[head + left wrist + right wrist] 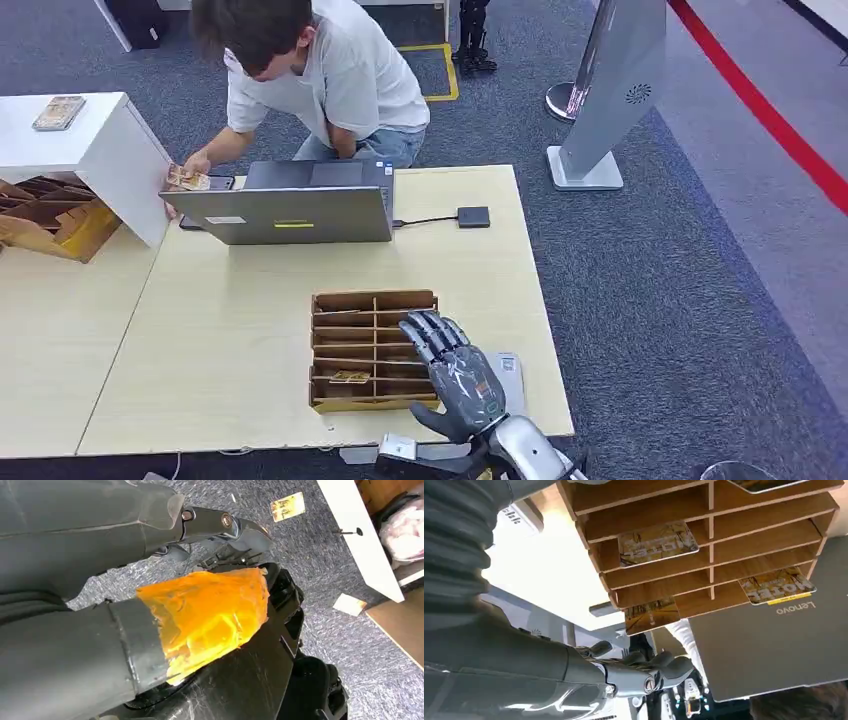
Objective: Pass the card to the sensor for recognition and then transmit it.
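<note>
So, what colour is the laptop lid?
Grey, clearest in the head view: laptop.

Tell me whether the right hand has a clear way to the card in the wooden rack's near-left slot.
Probably yes. The right hand hovers open over the rack's right side, holding nothing, and the card lies uncovered in a near slot beside it. Only the thin wooden dividers stand between them.

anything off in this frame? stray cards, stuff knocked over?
Yes: two cards lie loose on the grey carpet, a yellow printed one and a pale one near the white panel. The wooden slotted card rack sits flat on the table, with the right hand over it, fingers spread.
</note>
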